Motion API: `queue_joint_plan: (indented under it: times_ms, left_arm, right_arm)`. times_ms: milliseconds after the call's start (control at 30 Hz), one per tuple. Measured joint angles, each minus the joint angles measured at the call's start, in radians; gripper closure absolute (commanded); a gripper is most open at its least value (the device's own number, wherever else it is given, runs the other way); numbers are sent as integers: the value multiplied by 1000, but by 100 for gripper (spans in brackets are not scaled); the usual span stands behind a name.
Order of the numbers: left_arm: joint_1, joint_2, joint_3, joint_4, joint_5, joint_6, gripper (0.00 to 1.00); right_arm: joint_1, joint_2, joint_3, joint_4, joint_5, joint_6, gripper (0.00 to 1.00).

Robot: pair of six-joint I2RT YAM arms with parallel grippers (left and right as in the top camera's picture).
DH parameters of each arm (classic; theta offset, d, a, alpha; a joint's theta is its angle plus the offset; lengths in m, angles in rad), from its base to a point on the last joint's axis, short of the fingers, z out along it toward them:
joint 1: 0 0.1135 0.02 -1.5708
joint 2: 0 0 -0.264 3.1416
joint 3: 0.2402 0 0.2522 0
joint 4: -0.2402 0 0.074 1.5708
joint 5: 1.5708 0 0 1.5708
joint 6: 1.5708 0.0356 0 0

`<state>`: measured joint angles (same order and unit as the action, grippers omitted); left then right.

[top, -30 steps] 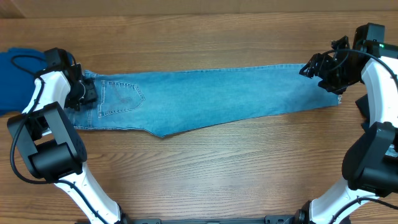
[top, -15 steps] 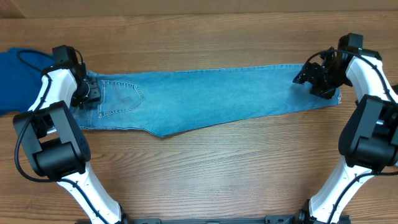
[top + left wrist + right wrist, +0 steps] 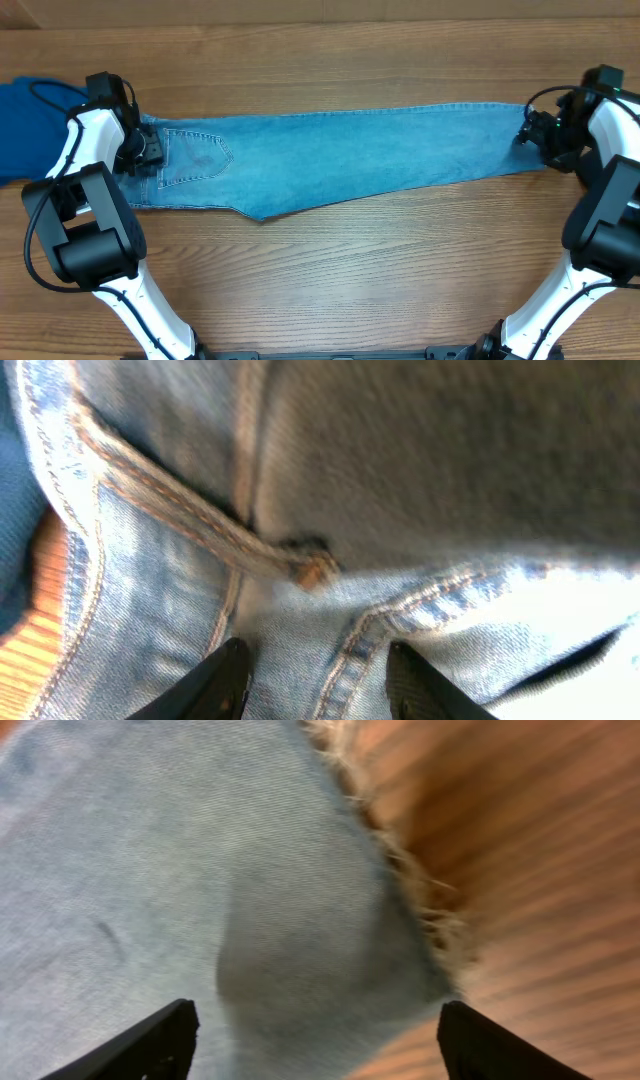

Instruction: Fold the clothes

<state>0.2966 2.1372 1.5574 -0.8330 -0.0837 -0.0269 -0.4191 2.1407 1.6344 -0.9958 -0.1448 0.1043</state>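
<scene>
We see jeans (image 3: pixel 330 160) flat across bench (image 3: pixel 330 270). Left end effector (image 3: pixel 320 685) at waistband, frame left, narrowly parted. Right end effector (image 3: pixel 318 1025) over frayed hem, frame right, spread wide.

The jeans (image 3: pixel 330 160) are matt, woven pale denim with raised orange stitching and a fuzzy frayed hem (image 3: pixel 425 915); the table (image 3: pixel 350 280) is smooth grained wood.

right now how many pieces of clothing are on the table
2. Pale-blue jeans lie stretched across the middle of the table; a royal-blue garment sits at the left edge, partly cut off. Others may be hidden.
</scene>
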Motion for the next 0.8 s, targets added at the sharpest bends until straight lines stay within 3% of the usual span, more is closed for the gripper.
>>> queue_joint_plan:
  times_ms: [100, 233, 467, 800]
  left_arm:
    - [-11, 20, 70, -103, 46, 0, 42]
    - [-25, 37, 209, -217, 138, 0, 40]
    - [-38, 40, 565, -441, 309, -1, 42]
    - [-80, 30, 1061, -739, 541, 8, 45]
  right_arm:
    - [-1, 0, 16, -30, -3, -1, 14]
    - [7, -1, 92, -84, -64, -3, 13]
    - [9, -101, 235, -193, -211, -4, 0]
    - [9, -289, 277, -237, -449, -3, 0]
